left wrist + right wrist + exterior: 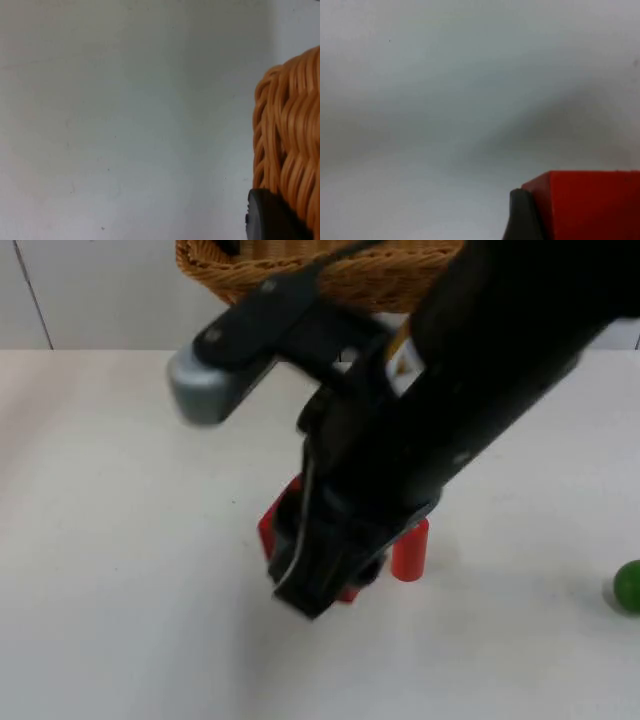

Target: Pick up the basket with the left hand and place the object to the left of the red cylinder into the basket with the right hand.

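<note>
One basket (300,275), one red block (272,525), one red cylinder (411,550) and one green ball (628,586) can be counted, with two arms over a white table (110,570).

The red block is the thing just left of the red cylinder; it has flat faces and sharp edges, bright red, and most of it is hidden under the right arm in the top view. It is held in the air over the middle of the table; the cylinder stands upright. The green ball lies well apart, far to the right.

The right gripper (315,585) holds the block. In the right wrist view a dark fingertip (522,217) lies against the block's (590,205) side; the pincer has closed on it.

The woven, orange-brown basket hangs at the far side, above the table. In the left wrist view the left gripper's black finger (270,217) lies against the wicker wall (290,135), holding the basket.
</note>
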You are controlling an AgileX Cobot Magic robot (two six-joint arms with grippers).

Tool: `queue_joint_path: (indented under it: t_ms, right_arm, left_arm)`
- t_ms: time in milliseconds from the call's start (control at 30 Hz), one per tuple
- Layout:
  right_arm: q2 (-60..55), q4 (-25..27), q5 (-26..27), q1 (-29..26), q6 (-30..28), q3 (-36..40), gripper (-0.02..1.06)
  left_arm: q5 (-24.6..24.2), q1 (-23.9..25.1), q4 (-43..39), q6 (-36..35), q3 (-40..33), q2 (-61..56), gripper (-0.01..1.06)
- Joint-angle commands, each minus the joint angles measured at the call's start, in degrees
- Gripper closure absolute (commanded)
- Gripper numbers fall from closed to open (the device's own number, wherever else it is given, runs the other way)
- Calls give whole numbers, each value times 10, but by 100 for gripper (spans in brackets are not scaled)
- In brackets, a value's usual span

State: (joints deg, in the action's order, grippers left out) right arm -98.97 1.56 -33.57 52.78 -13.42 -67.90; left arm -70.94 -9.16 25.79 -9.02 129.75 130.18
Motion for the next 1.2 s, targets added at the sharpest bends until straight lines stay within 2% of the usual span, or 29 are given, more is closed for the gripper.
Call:
queue_joint_path:
  t_ms: [0,133,400,533,567,733,933,1100,1167]
  right_arm:
    - [42,0,-30,-28,7,6,105]
    - [79,0,-48,-63,7,6,105]
    - [122,1,-50,-145,7,-19,105]
    - [119,-1,-53,-202,7,-86,105]
    - [119,-1,-53,-202,7,-86,105]
    - [81,-1,-74,-255,3,-203,105]
    - [-1,-2,-84,-263,-11,-293,105]
    - [-129,1,-87,-263,-10,-403,105]
    - [-148,0,-87,-263,-10,-418,105]
  left_arm:
    - [10,-1,25,-2,1,-11,105]
    - [10,-1,26,-2,0,-9,105]
    - [10,-1,32,-2,-14,-3,105]
    - [10,-1,19,-2,-27,-2,105]
    - [10,-1,19,-2,-27,-2,105]
    - [10,-1,23,-2,-27,2,105]
    - [10,-1,23,-2,-27,2,105]
    - [10,-1,23,-2,-27,2,105]
    - [10,-1,23,-2,-27,2,105]
